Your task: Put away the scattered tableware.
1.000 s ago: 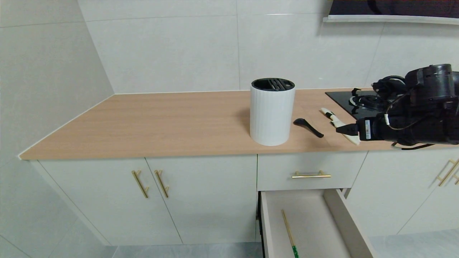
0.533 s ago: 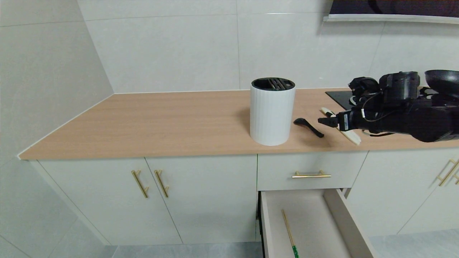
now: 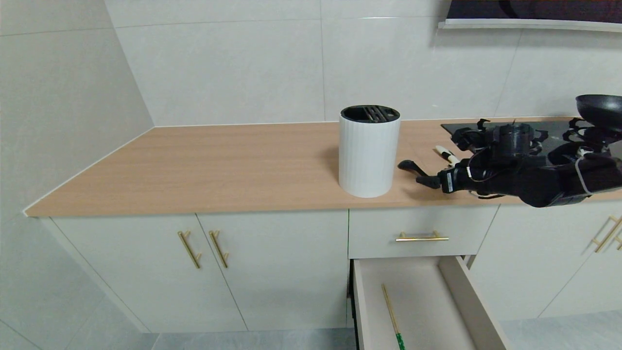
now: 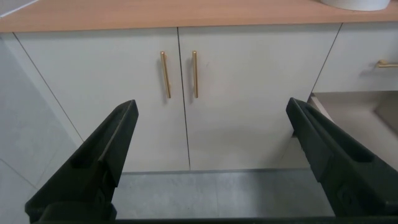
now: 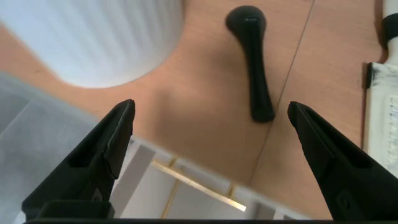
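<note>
Pick-up being lined up, right of centre: the right gripper (image 3: 428, 181) hovers wide open and empty just beside the black spoon (image 3: 407, 166). Next, I'd say, it must straddle the handle.

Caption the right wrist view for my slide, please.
Open right hand above the counter, near a black spoon and white holder.

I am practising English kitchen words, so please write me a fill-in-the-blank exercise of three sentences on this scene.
1. The small black spoon lies on the wooden countertop, to the ___ of the white ribbed cylindrical holder.
2. The wooden chopsticks with green tips lie in the open white ___.
3. The right gripper hangs near the spoon with its jaws ___.
Missing words: right; drawer; open.
</note>
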Controlling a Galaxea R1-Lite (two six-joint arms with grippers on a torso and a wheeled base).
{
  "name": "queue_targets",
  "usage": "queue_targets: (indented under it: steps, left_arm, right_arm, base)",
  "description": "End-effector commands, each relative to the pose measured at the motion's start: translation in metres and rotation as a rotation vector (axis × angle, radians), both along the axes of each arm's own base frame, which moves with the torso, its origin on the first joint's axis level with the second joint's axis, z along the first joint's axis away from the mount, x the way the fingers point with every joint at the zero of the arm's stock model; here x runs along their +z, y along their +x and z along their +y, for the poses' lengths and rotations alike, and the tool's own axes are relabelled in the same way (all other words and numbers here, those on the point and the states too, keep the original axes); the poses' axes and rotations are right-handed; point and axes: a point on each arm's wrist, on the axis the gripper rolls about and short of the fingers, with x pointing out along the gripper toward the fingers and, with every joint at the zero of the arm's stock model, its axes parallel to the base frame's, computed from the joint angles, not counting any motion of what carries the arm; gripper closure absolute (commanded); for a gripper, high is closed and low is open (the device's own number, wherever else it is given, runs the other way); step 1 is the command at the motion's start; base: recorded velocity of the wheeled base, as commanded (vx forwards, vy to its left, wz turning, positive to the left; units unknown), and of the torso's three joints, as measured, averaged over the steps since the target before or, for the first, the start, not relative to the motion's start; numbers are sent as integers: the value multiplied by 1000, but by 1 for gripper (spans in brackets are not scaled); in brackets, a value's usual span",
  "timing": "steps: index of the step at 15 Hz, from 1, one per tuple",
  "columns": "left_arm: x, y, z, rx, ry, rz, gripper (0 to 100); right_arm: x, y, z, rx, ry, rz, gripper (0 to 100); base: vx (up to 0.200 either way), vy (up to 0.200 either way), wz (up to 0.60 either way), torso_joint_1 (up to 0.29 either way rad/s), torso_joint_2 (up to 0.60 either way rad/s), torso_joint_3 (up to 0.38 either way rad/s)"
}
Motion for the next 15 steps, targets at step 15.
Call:
queue_targets:
  steps: [15]
  left_arm:
    - [0, 0, 0, 0, 0, 1, 0]
  right_arm:
    - [-49, 45, -13, -69, -11, -6, 0]
  base:
    - [0, 0, 0, 0, 0, 0]
